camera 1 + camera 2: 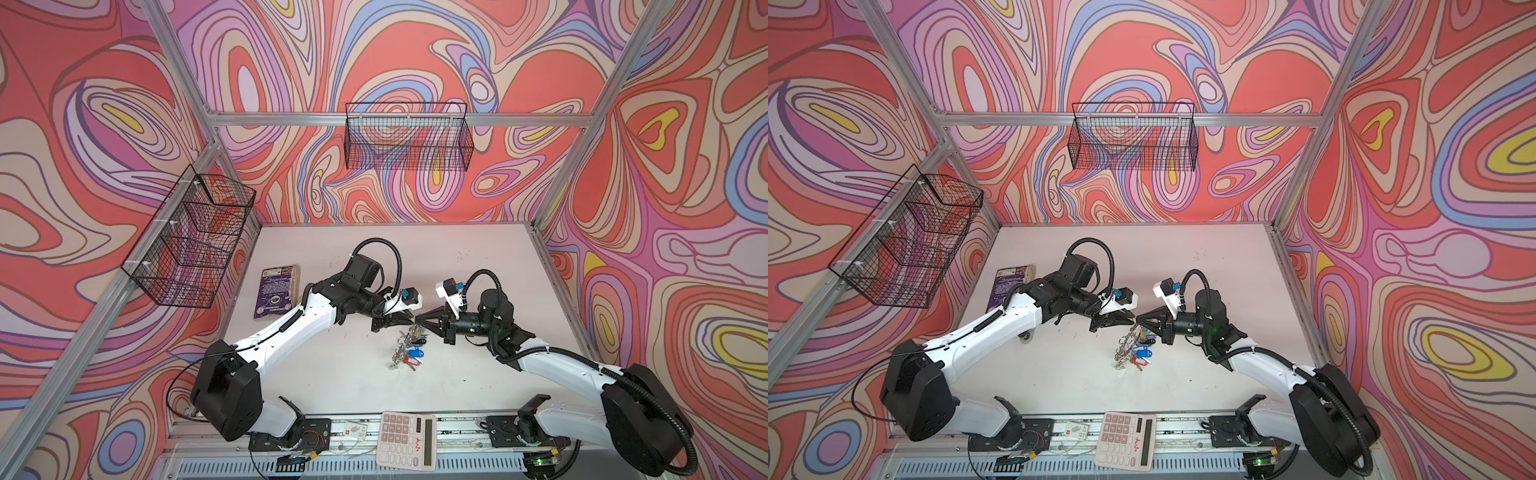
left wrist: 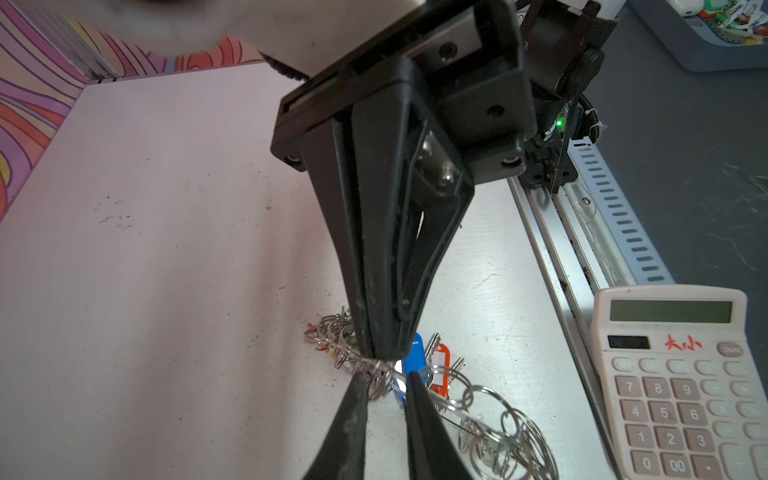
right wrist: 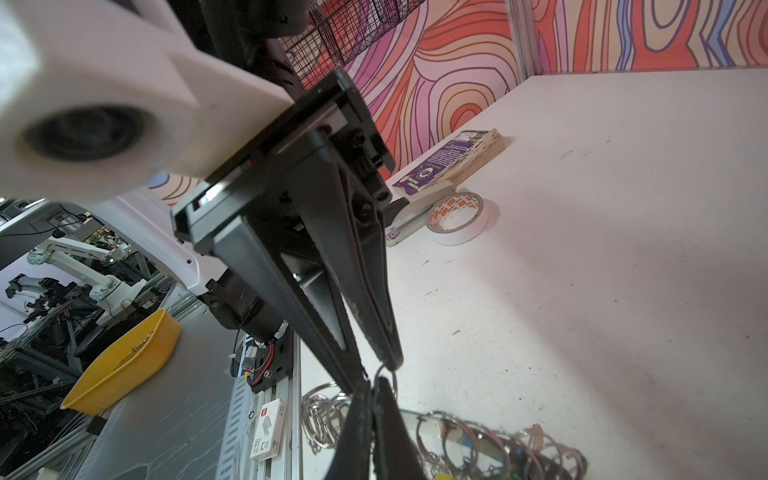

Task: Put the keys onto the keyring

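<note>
In both top views my two grippers meet tip to tip above the table's middle, the left gripper [image 1: 409, 319] [image 1: 1133, 319] facing the right gripper [image 1: 420, 321] [image 1: 1139, 320]. The grey keyring [image 2: 449, 401] [image 1: 406, 338] hangs tilted from them, with its lower part on the table. My right gripper [image 3: 371, 384] is shut on the keyring's rim. My left gripper [image 2: 387, 379] stands slightly open, with a small split ring [image 2: 376, 380] by one fingertip. The keys [image 1: 414, 352] [image 1: 1143, 354] with blue [image 2: 413, 357] and red [image 2: 440, 365] tags lie under the ring.
A calculator [image 1: 406, 440] [image 2: 673, 374] lies on the front rail beside a small white box [image 1: 356, 430]. A purple book [image 1: 276, 293] lies at the back left, with a tape roll [image 3: 457, 216] next to it. Wire baskets [image 1: 409, 137] [image 1: 189, 241] hang on the walls.
</note>
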`<state>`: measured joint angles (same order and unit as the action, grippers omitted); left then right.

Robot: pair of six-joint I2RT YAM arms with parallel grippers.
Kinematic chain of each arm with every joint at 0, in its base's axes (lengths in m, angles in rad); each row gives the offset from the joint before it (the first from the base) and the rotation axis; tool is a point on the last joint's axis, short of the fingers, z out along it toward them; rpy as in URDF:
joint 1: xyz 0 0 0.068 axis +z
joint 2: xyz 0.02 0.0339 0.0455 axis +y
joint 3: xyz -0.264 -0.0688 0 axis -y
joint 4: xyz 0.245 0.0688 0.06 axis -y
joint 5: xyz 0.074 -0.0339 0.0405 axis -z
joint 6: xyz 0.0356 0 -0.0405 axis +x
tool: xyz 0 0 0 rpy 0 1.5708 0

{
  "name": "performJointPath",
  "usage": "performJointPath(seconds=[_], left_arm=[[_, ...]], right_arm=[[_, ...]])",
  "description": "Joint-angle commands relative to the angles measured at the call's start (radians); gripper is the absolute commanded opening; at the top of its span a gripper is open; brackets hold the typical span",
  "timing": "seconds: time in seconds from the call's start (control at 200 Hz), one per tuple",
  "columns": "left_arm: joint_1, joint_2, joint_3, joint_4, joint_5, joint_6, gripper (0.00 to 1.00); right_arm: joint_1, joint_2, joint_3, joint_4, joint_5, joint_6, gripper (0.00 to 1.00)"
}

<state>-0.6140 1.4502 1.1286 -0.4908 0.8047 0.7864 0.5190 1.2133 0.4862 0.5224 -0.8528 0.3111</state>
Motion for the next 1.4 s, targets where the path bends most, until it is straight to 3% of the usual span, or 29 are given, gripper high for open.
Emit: performJointPath(seconds=[0.0, 0.17, 0.26, 0.315, 0.411, 0.451, 0.541, 0.731, 0.931, 1.132, 1.332, 1.397], left_arm=[[0.003, 0.022, 0.025, -0.035, 0.043, 0.021, 0.18], [0.002, 0.035, 0.039, -0.050, 0.050, 0.018, 0.12], [0.002, 0.038, 0.040, -0.046, 0.055, 0.006, 0.00], [0.002, 0.041, 0.040, -0.044, 0.070, -0.006, 0.00], [0.002, 0.026, 0.020, 0.017, 0.071, -0.125, 0.00], [0.002, 0.013, -0.001, 0.066, 0.056, -0.190, 0.00], [0.001, -0.033, -0.047, 0.158, 0.019, -0.326, 0.00], [0.002, -0.164, -0.176, 0.369, 0.015, -0.567, 0.00], [-0.015, -0.292, -0.304, 0.609, -0.098, -0.783, 0.00], [-0.119, -0.357, -0.424, 0.839, -0.315, -0.825, 0.00], [-0.226, -0.322, -0.566, 1.180, -0.522, -0.815, 0.00], [-0.247, -0.293, -0.593, 1.260, -0.563, -0.807, 0.00]], right_arm=[[0.007, -0.008, 0.008, 0.042, 0.001, -0.018, 0.00], [0.007, -0.008, 0.008, 0.041, 0.002, -0.020, 0.00], [0.007, -0.006, 0.008, 0.041, 0.004, -0.023, 0.00], [0.007, -0.005, 0.009, 0.041, 0.004, -0.023, 0.00], [0.006, -0.010, 0.019, 0.019, 0.024, -0.020, 0.00], [0.003, -0.021, 0.022, 0.004, 0.039, -0.017, 0.12], [-0.028, -0.069, 0.001, 0.027, 0.058, 0.028, 0.24], [-0.076, -0.177, -0.020, -0.030, 0.111, 0.052, 0.38], [-0.078, -0.217, -0.022, -0.063, 0.140, 0.048, 0.45], [-0.078, -0.214, 0.021, -0.087, 0.123, 0.036, 0.49], [-0.078, -0.224, 0.052, -0.138, 0.217, 0.071, 0.55], [-0.078, -0.224, 0.073, -0.187, 0.317, 0.133, 0.54]])
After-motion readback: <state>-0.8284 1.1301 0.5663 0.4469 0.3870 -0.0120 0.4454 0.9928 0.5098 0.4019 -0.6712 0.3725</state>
